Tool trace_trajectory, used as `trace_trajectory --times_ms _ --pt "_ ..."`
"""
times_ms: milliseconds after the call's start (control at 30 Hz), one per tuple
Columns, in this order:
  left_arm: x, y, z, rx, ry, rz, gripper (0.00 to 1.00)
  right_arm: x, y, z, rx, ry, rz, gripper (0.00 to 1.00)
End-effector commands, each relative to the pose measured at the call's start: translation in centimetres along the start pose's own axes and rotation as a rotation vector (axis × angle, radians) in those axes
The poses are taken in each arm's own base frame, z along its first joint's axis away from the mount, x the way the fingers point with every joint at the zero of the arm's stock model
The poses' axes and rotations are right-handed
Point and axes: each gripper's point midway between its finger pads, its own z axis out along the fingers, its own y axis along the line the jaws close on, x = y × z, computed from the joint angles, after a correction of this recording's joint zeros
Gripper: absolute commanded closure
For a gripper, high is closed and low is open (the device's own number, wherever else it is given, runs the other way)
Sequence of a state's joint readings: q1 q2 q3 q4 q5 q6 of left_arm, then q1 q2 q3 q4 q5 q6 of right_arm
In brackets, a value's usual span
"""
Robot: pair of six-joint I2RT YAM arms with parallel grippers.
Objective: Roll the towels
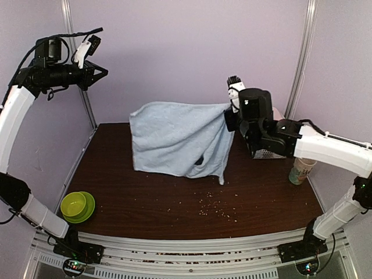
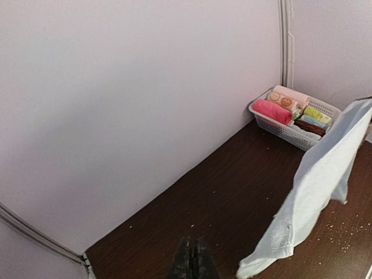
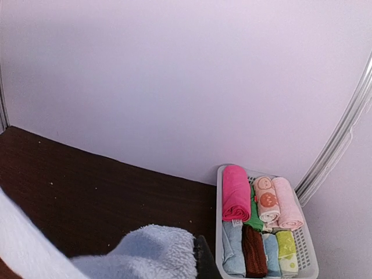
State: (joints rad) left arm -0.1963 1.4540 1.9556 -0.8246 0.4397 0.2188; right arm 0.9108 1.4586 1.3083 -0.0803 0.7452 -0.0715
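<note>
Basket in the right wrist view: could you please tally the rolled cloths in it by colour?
Magenta roll: 1
Pale pink or peach rolls: 2
Green roll: 1
Light blue rolls: 2
Brown roll: 1
Yellow-green roll: 1
Total: 8

The blue towel [image 1: 174, 139] is pale, the pink towel [image 3: 235, 193] magenta; white basket [image 3: 307, 251], dark brown worktop [image 1: 145, 197], lime bowl [image 1: 77, 206].

A towel [image 1: 174, 139] hangs over mid-bench [image 1: 261, 197], its upper right corner pinched in the right fingers [image 3: 202, 258]. A basket [image 2: 282, 131] of rolls sits far right, a bowl [image 1: 77, 204] near left.
</note>
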Motion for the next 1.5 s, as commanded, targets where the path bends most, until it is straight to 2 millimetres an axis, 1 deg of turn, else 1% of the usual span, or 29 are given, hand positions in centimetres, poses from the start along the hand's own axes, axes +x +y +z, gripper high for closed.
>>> trace_trajectory --times_ms 0,67,133,167,233,300,333,367,400,467,533,600,667,700,733,767,833,933,1000,1067,1133,1167,1233,1333,1467 --pt "3.3 2.4 1.6 -0.107 0.078 0.014 1.0 0.9 0.1 -0.7 -0.058 0.089 -0.139 1.0" --pt "6.0 2.3 2.6 -0.093 0.136 -0.007 1.0 2.6 2.0 0.1 -0.096 0.147 -0.205 1.0" --pt "8.8 1.4 3.8 -0.043 0.181 -0.022 1.0 5.4 4.4 1.3 -0.122 0.213 -0.277 1.0" --pt "10.0 0.4 4.3 0.008 0.191 -0.022 1.0 6.3 5.2 1.6 -0.132 0.231 -0.296 1.0" --pt "11.9 -2.3 5.3 0.155 0.184 -0.021 1.0 7.8 6.5 2.0 -0.155 0.262 -0.312 1.0" --pt "13.6 -4.5 6.5 0.262 0.187 -0.029 1.0 8.3 7.0 2.2 -0.164 0.269 -0.307 1.0" --pt "14.4 -5.5 7.1 0.306 0.191 -0.02 0.93 8.3 7.2 2.1 -0.174 0.268 -0.3 1.0" --pt "15.2 -6.5 7.8 0.346 0.192 -0.009 0.72 8.1 7.3 1.9 -0.183 0.259 -0.29 1.0" --pt "15.6 -7.3 8.4 0.383 0.179 0.002 0.61 7.7 7.4 1.6 -0.197 0.246 -0.275 1.0" --pt "15.8 -8.4 9.1 0.455 0.135 0.021 0.45 6.5 7.4 0.8 -0.239 0.213 -0.24 1.0" --pt "15.5 -8.9 9.7 0.502 0.095 0.027 0.28 5.1 7.2 -0.4 -0.283 0.17 -0.202 1.0" --pt "15.3 -9.2 10.2 0.534 0.067 0.029 0.16 3.8 6.4 -1.8 -0.31 0.125 -0.158 1.0" --pt "15.2 -9.8 10.4 0.579 0.038 0.026 0.03 2.6 4.9 -3.0 -0.314 0.071 -0.102 1.0" --pt "15.0 -10.4 10.3 0.612 0.019 0.03 0.02 1.9 4.0 -3.6 -0.31 0.033 -0.071 1.0" --pt "14.9 -11.0 10.2 0.64 0.004 0.044 0.02 1.8 3.2 -4.0 -0.304 0.012 -0.051 1.0" --pt "14.9 -11.6 10.3 0.662 -0.006 0.06 0.02 1.8 2.5 -4.2 -0.298 0.0 -0.036 1.0" --pt "15.1 -13.3 10.2 0.704 -0.015 0.105 0.02 2.2 1.9 -4.3 -0.309 0.0 -0.024 1.0" --pt "15.2 -16.2 10.2 0.766 -0.011 0.177 0.02 3.0 2.3 -4.0 -0.333 0.015 -0.024 1.0" --pt "15.2 -18.7 10.4 0.819 -0.003 0.222 0.02 3.3 3.0 -3.7 -0.361 0.018 -0.009 1.0" --pt "15.4 -20.6 10.8 0.854 0.018 0.241 0.02 3.3 3.9 -3.5 -0.401 0.021 0.004 1.0" --pt "15.7 -22.0 11.7 0.872 0.049 0.235 0.02 3.4 5.0 -3.4 -0.446 0.017 0.008 1.0" --pt "15.8 -22.4 12.2 0.874 0.069 0.222 0.03 3.3 5.2 -3.2 -0.449 0.016 0.016 1.0" --pt "16.1 -23.5 12.4 0.913 0.082 0.2 0.07 3.4 5.1 -2.3 -0.406 0.042 0.033 1.0" --pt "16.9 -25.5 12.4 0.948 0.1 0.224 0.08 3.5 5.2 -1.5 -0.367 0.074 0.057 1.0" --pt "18.2 -28.2 12.7 0.986 0.119 0.266 0.07 3.8 3.8 -0.5 -0.28 0.089 0.111 1.0"
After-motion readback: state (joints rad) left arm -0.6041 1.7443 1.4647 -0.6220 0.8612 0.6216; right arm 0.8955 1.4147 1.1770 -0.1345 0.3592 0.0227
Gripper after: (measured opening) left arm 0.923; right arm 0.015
